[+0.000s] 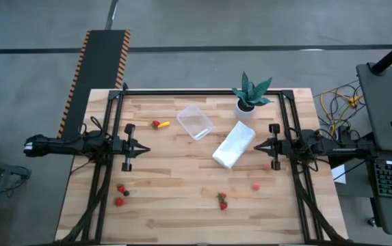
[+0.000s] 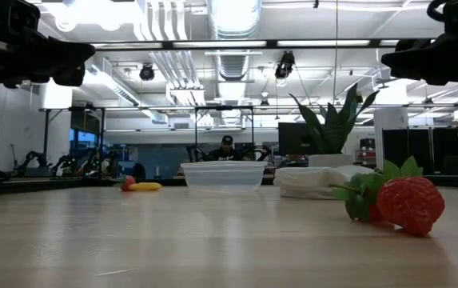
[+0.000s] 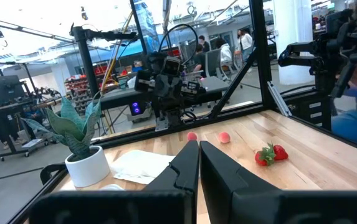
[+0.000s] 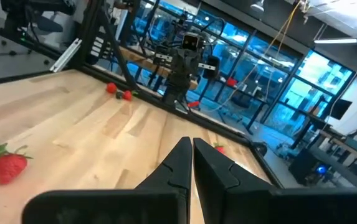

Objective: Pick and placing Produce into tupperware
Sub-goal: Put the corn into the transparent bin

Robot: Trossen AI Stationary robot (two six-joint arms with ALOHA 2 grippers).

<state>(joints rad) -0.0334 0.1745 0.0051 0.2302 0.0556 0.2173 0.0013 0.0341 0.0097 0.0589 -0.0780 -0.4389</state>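
Clear squarish plastic tub (image 1: 196,121) sits empty, skewed diagonally on the wooden worktop (image 1: 182,198); left gripper (image 1: 145,149) and right gripper (image 1: 256,145) hover clenched, empty.

The tupperware (image 1: 195,121), a clear squarish tub with rounded corners, is sitting upright and empty toward the far middle of the table, turned at an angle.

The produce is lying scattered outside it. A red and yellow-orange piece (image 1: 160,124) is resting just left of the tub. Red berries (image 1: 120,195) are lying at the near left, a green-topped strawberry (image 1: 222,201) at near centre, and a pink piece (image 1: 256,186) to its right.
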